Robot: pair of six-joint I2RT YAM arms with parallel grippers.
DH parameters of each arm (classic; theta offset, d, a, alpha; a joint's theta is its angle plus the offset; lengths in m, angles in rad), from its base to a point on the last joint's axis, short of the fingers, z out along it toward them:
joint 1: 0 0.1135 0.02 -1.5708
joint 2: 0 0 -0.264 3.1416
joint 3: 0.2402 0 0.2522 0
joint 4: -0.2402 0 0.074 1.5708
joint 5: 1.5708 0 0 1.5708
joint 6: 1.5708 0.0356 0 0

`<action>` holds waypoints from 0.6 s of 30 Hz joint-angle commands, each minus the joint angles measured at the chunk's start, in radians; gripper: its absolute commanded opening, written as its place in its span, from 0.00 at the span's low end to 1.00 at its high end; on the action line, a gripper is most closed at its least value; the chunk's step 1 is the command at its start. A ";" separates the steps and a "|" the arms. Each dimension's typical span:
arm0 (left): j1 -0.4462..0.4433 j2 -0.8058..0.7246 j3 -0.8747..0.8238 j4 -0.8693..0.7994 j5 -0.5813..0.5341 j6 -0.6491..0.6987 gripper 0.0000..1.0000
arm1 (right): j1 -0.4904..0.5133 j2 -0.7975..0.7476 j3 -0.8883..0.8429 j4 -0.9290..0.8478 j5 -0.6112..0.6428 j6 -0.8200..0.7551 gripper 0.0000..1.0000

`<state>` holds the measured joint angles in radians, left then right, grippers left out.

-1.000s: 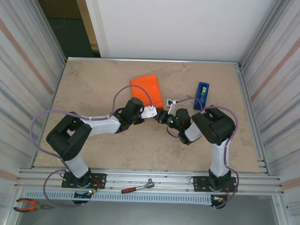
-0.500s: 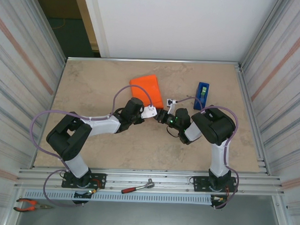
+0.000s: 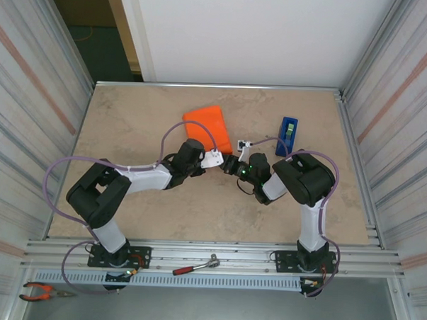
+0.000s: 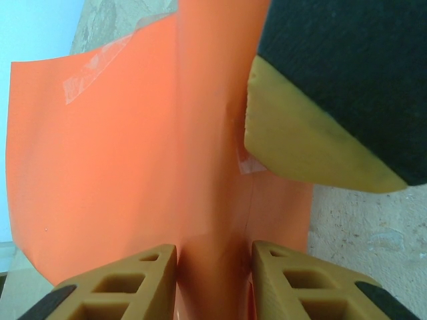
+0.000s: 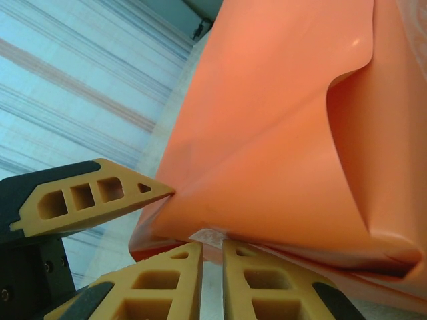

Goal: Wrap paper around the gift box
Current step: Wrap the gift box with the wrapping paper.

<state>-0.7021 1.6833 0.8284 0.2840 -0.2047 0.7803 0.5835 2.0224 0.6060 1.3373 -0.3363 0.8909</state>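
Over the past second your two arms barely stir, but the box-sized parcel skinned in bright orange paper (image 3: pixel 204 123) creeps a shade toward the far left of the beige stone-patterned worktop (image 3: pixel 130 128). That suggests the near-corner fold is being tugged tight rather than finished. The parcel lies just beyond the middle of the worktop, with the gift box, by the look of it, already inside. Your left gripper (image 4: pixel 213 273) has its fingers clenched on an upright ridge of the paper, which stands squeezed between them in the left wrist view. Strips of clear tape (image 4: pixel 93 67) already hold an earlier seam. Your right gripper (image 5: pixel 212 267) has its fingers drawn almost together at the paper's lower edge, with a pale scrap that may be tape at their tips; whether they truly pinch it cannot be told. From above, both grippers crowd the same near-right corner, fingertip to fingertip, so each is the other's main obstacle. The narrow blue tape dispenser (image 3: pixel 287 135) stands apart to the right, out of the way. A red-handled ratchet (image 3: pixel 195 265) and orange-handled pliers (image 3: pixel 41 291) lie on the front rails, off the worktop.
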 commanded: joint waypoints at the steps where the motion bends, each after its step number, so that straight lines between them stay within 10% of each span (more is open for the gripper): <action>1: -0.003 0.032 -0.026 -0.066 -0.008 -0.024 0.34 | 0.005 -0.016 0.017 -0.004 0.006 0.010 0.16; 18: -0.004 0.038 -0.024 -0.068 -0.008 -0.027 0.33 | 0.007 -0.046 0.005 -0.025 0.012 0.004 0.21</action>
<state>-0.7021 1.6836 0.8284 0.2848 -0.2062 0.7799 0.5835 2.0129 0.6060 1.3228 -0.3370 0.8902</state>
